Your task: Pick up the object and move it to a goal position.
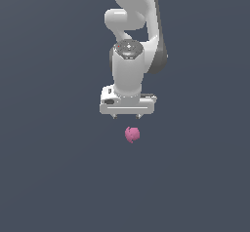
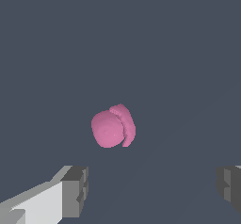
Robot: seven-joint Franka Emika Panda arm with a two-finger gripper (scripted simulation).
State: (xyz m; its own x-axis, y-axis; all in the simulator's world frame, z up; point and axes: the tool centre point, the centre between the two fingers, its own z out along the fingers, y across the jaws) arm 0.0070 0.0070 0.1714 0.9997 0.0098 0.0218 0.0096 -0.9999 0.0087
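The object is a small pink-magenta lumpy blob resting on the dark grey floor. The white gripper head hangs above it, and my gripper is open, its two short fingertips spread wide with nothing between them. In the wrist view the object lies ahead of the gap between the fingers, apart from both. My gripper does not touch it.
A uniform dark grey surface fills the scene. The white arm rises behind the gripper toward the top of the exterior view.
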